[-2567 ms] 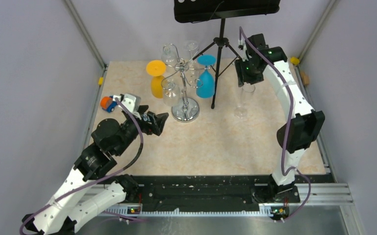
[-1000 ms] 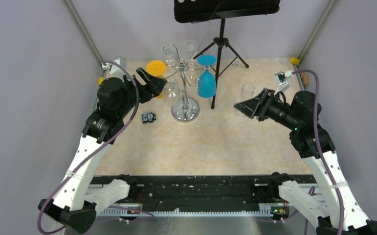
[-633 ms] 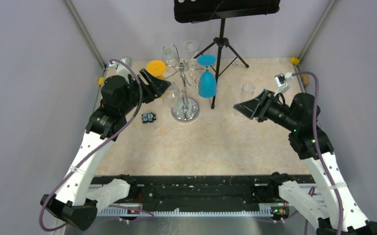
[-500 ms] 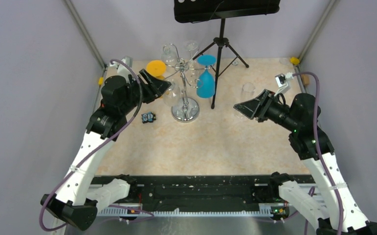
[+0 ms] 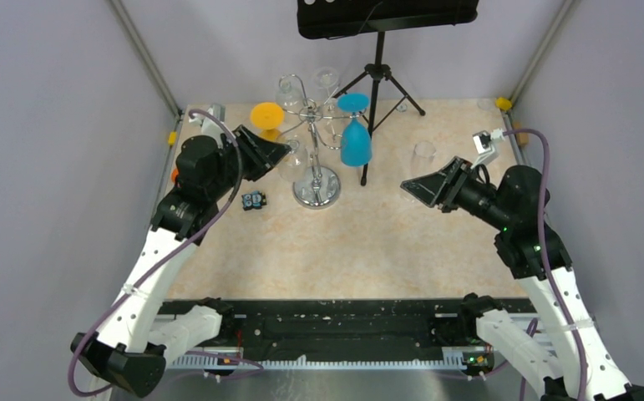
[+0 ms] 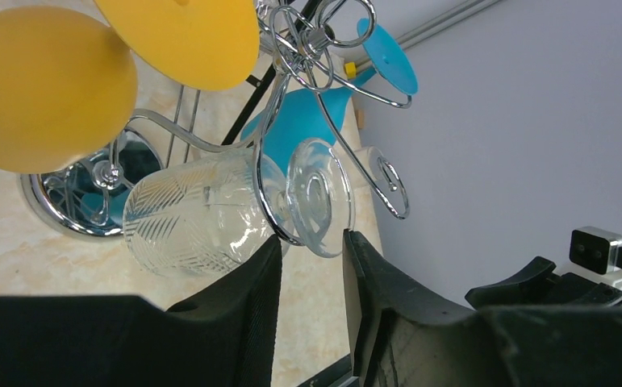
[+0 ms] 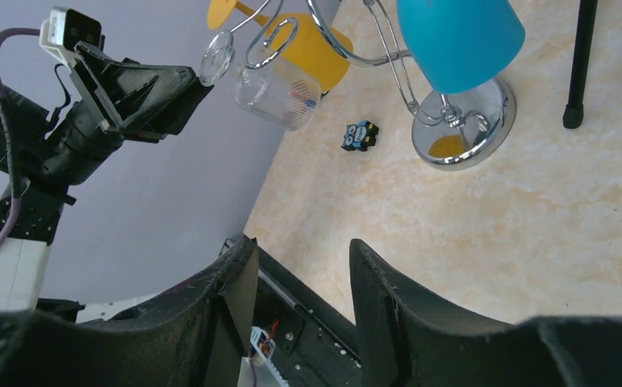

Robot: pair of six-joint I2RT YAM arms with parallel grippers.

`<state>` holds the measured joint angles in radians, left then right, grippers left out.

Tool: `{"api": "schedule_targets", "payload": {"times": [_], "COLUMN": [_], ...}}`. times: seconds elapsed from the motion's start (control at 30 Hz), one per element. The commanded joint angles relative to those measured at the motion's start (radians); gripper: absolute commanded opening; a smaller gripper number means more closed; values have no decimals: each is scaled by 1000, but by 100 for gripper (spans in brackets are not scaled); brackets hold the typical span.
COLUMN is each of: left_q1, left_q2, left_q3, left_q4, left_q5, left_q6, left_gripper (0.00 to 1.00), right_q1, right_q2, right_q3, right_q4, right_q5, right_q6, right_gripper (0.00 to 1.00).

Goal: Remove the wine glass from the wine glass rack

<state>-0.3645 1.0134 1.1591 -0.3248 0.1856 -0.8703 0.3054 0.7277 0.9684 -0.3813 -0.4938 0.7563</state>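
The chrome wine glass rack (image 5: 316, 195) stands at the back centre of the table. A clear patterned wine glass (image 5: 296, 155) hangs upside down from its left arm. In the left wrist view this wine glass (image 6: 194, 214) has the lower rim of its foot dipping between my fingertips. My left gripper (image 5: 282, 151) (image 6: 309, 242) is half closed, one finger by the stem and hook wire, the other at the foot's rim, with a gap between them. My right gripper (image 5: 408, 185) (image 7: 299, 242) hovers open and empty to the right.
An orange glass (image 5: 266, 115), a blue glass (image 5: 352, 142) and three clear ones hang on the rack. Another clear glass (image 5: 423, 155) stands on the table at the right. A black tripod (image 5: 376, 79) rises behind the rack. A small toy (image 5: 254, 200) lies left of the rack's base.
My left arm moved sideways to the hanging clear glass, and its jaws have narrowed around the foot. My right arm pulled back from the glass standing at the right.
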Motion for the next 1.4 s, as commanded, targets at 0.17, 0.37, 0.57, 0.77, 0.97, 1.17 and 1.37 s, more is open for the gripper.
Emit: {"api": "schedule_targets", "payload": {"times": [0.17, 0.37, 0.57, 0.77, 0.97, 1.17, 1.37], "left_q1": [2, 3, 16, 32, 32, 32, 32], "left_q2": [-78, -87, -75, -21, 38, 52, 47], "left_q3": [-54, -41, 13, 91, 122, 117, 103], "left_q4": [118, 98, 83, 33, 25, 12, 16], "left_q5": [37, -24, -99, -66, 27, -11, -22], "left_q6": [-99, -75, 13, 81, 103, 119, 133], "left_gripper": [40, 37, 39, 42, 32, 34, 34], "right_q1": [8, 8, 8, 8, 9, 8, 8], "right_q2": [-35, -48, -54, -60, -55, -53, -52], "right_q3": [-11, -16, -15, -4, -10, -12, -15], "right_q4": [45, 40, 29, 8, 17, 19, 16], "right_q5": [15, 25, 27, 32, 16, 15, 8], "right_q6": [22, 26, 26, 13, 13, 11, 10], "right_gripper": [46, 46, 44, 44, 43, 43, 42]}}
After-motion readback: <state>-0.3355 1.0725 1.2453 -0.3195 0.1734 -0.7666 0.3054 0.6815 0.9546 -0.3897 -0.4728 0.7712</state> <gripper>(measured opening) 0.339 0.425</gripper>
